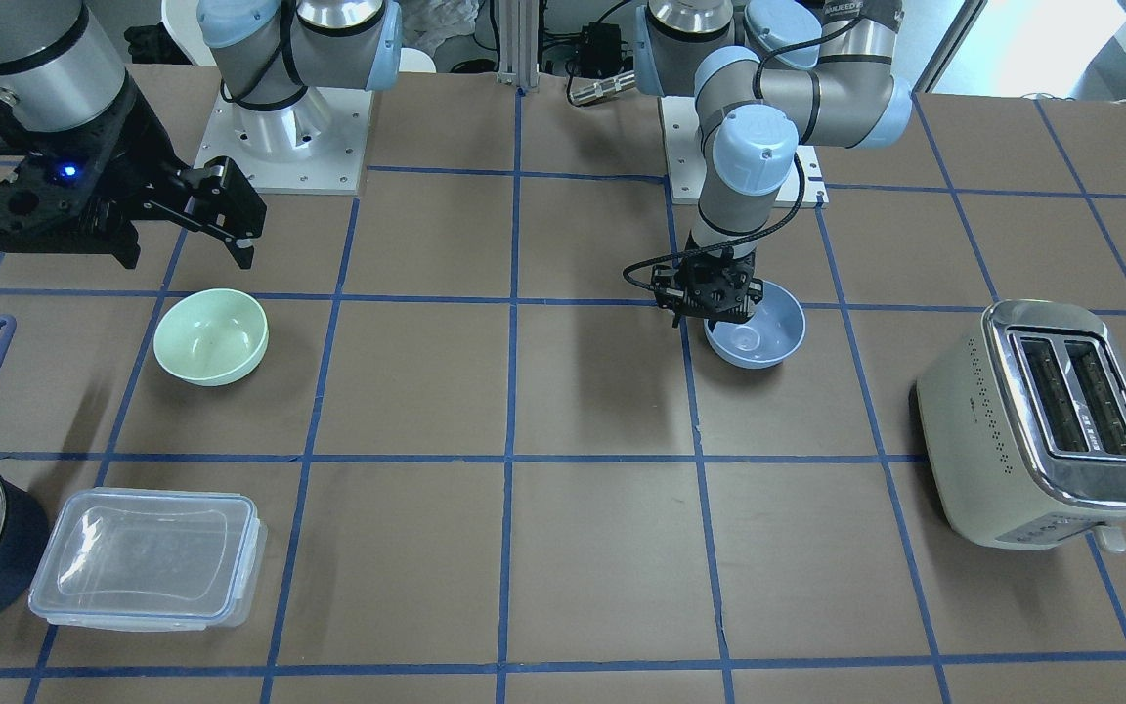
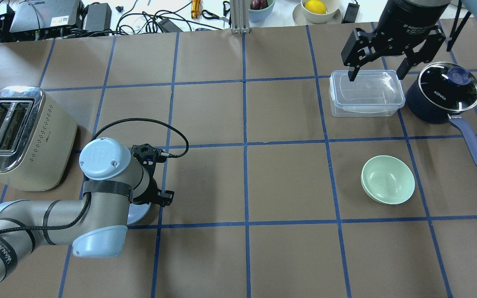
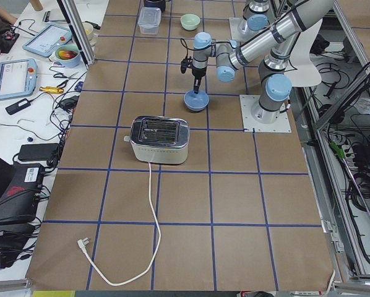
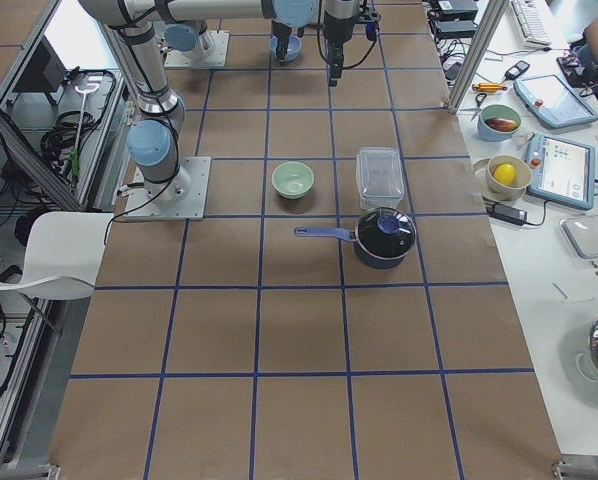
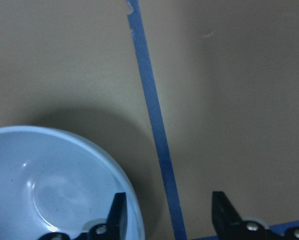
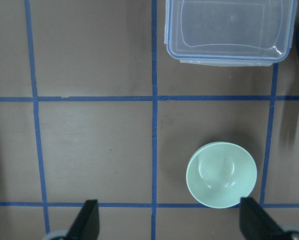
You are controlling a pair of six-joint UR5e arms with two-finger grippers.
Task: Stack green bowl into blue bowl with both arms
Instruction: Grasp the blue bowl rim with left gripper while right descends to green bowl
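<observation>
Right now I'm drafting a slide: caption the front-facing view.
Left gripper, open, straddles the rim of the glossy pale-blue bowl; right gripper hangs open, high beside the glossy mint-green bowl.

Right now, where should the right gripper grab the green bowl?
The rim, from straight above. The green bowl sits upright, mouth up, standing clear, so the open right gripper could probably pinch its wall, one finger inside, one outside.

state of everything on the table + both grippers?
green bowl: upright, empty, untouched.
blue bowl: upright, empty, rim between the left gripper's fingers.
left gripper: open, straddling the blue bowl's rim.
right gripper: open, empty, raised.
toaster: slots empty, unplugged.
saucepan: lid on.
plastic container: lid on, looks empty.
</observation>
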